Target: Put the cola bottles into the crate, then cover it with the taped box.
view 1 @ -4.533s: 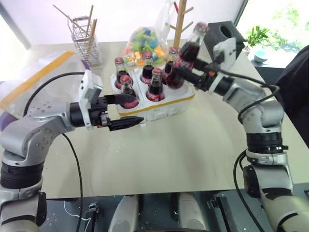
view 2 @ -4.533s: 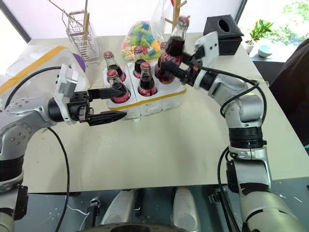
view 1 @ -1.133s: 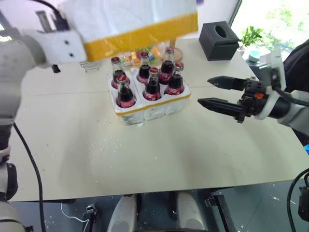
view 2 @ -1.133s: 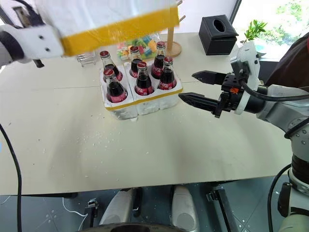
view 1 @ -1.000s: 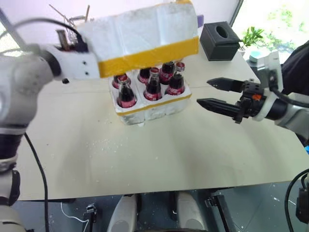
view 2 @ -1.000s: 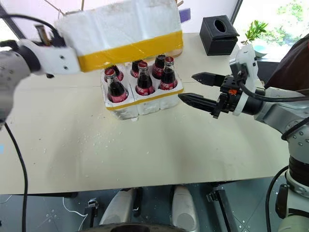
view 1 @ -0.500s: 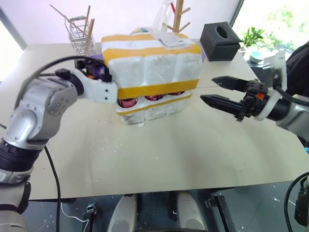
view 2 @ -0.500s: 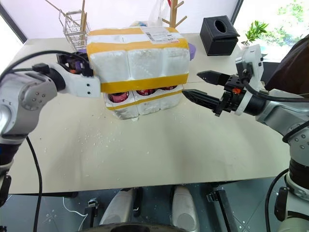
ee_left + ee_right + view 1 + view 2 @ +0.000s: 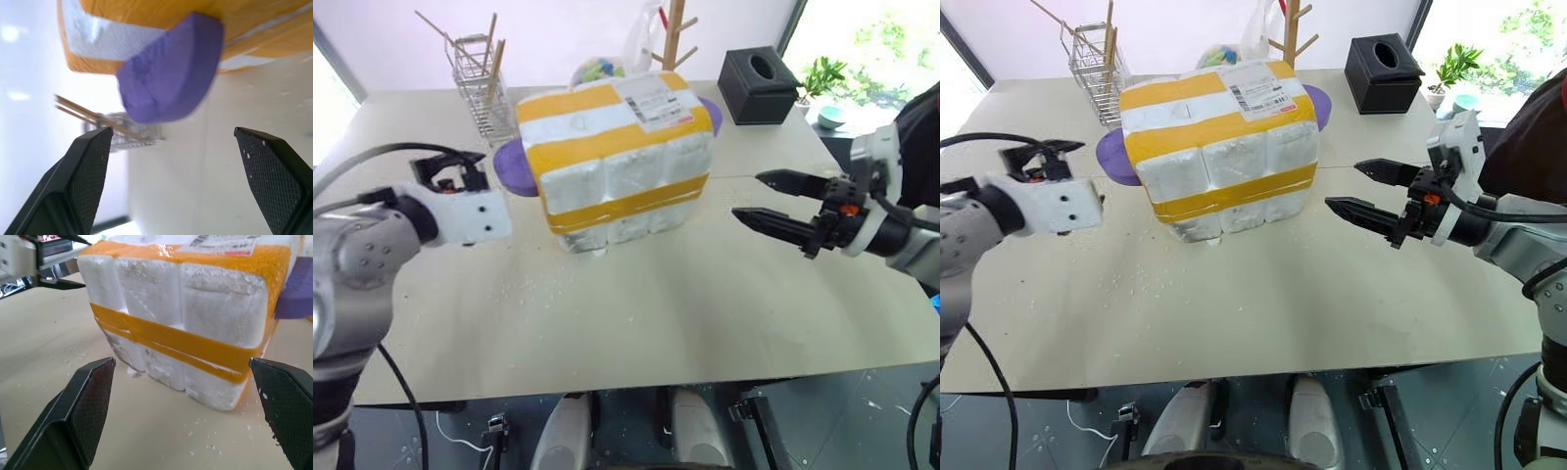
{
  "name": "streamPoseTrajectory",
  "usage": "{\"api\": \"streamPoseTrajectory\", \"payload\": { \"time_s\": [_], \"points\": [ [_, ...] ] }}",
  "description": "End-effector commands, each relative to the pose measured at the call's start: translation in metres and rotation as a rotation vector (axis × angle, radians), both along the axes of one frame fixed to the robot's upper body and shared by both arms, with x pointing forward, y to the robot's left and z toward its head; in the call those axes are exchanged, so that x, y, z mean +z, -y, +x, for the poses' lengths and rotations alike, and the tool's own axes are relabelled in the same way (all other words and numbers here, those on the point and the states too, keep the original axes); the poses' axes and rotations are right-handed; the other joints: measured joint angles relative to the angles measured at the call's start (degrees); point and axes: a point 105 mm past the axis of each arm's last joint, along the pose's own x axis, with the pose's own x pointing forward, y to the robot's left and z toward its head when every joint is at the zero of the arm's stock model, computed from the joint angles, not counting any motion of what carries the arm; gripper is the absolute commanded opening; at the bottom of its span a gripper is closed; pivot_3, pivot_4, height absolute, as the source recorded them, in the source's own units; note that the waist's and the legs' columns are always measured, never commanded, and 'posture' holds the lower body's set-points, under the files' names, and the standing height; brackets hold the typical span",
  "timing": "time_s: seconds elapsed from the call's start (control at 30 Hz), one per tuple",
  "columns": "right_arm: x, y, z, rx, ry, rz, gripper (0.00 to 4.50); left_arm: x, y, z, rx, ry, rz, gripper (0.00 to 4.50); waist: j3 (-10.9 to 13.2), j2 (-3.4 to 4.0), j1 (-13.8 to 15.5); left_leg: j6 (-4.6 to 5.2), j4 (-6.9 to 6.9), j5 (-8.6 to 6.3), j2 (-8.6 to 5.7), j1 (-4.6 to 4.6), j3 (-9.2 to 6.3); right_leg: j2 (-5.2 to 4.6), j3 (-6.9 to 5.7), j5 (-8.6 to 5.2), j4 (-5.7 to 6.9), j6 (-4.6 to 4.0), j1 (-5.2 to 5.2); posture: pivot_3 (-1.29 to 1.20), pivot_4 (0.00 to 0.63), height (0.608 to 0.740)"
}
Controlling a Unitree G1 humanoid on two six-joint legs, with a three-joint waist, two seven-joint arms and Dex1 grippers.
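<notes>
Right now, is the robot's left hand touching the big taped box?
Apart. In the right eye view, bare table shows between the left hand and the taped box. The left wrist view shows its open fingers empty.

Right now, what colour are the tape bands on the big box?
Yellow, on the white box; right eye view.

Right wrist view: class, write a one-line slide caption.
Open right gripper faces the plastic-wrapped white styrofoam box with yellow tape bands, seated on the low foam crate.

A wire rack, wooden stand and black tissue box sit on the table; purple pads stick out from the two ends of the taped box.
</notes>
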Motion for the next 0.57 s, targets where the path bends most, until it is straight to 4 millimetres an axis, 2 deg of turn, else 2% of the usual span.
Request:
{"api": "streamPoseTrajectory", "payload": {
  "time_s": [0.03, 0.1, 0.23, 0.27, 0.4, 0.57],
  "points": [
    [0.006, 0.007, -0.002, 0.009, 0.031, -0.035, 4.5, 0.022, -0.022, -0.023, -0.052, -0.181, -0.54, 4.15, 0.0, 0.0, -0.01, 0.0, 0.07, 0.0, 0.02, 0.0, -0.05, 0.05, -0.03, 0.0, 0.02, 0.0, 0.03, 0.0, 0.15, 0.74],
    [0.004, 0.01, 0.0, 0.014, 0.022, -0.048, 4.5, 0.035, -0.035, -0.037, -0.143, -0.303, -0.774, 4.15, 0.0, 0.0, -0.2, 0.0, 0.14, 0.0, 0.06, 0.0, -0.12, 0.12, -0.07, 0.0, 0.04, 0.0, 0.07, 0.0, 0.15, 0.74],
    [0.006, 0.014, 0.006, 0.034, 0.021, -0.063, 4.5, 0.054, -0.054, -0.067, -0.281, -0.603, -0.956, 4.15, 0.02, 0.03, -0.63, 0.12, 0.17, -0.1, 0.19, 0.13, -0.08, 0.3, -0.06, -0.09, -0.01, -0.1, 0.18, 0.0, 0.15, 0.74],
    [0.007, 0.014, 0.007, 0.042, 0.024, -0.064, 4.5, 0.057, -0.061, -0.069, -0.282, -0.638, -0.97, 4.15, 0.05, 0.08, -0.62, 0.15, 0.17, -0.12, 0.21, 0.16, -0.05, 0.31, -0.05, -0.16, 0.0, -0.23, 0.18, 0.0, 0.15, 0.74],
    [0.009, 0.016, 0.009, 0.073, 0.027, -0.075, 4.5, 0.048, -0.085, -0.062, -0.173, -0.716, -0.914, 4.15, 0.1, 0.33, -0.21, 0.18, 0.11, -0.15, 0.28, 0.22, 0.03, 0.31, -0.02, -0.23, -0.04, -0.37, 0.17, 0.0, 0.15, 0.74],
    [0.011, 0.016, 0.011, 0.088, 0.028, -0.06, 4.5, 0.043, -0.089, -0.058, -0.169, -0.751, -0.823, 4.15, 0.11, 0.32, -0.11, 0.14, 0.09, -0.17, 0.31, 0.15, -0.04, 0.22, -0.02, -0.28, -0.1, -0.53, 0.1, 0.0, 0.15, 0.74]
  ]
}}
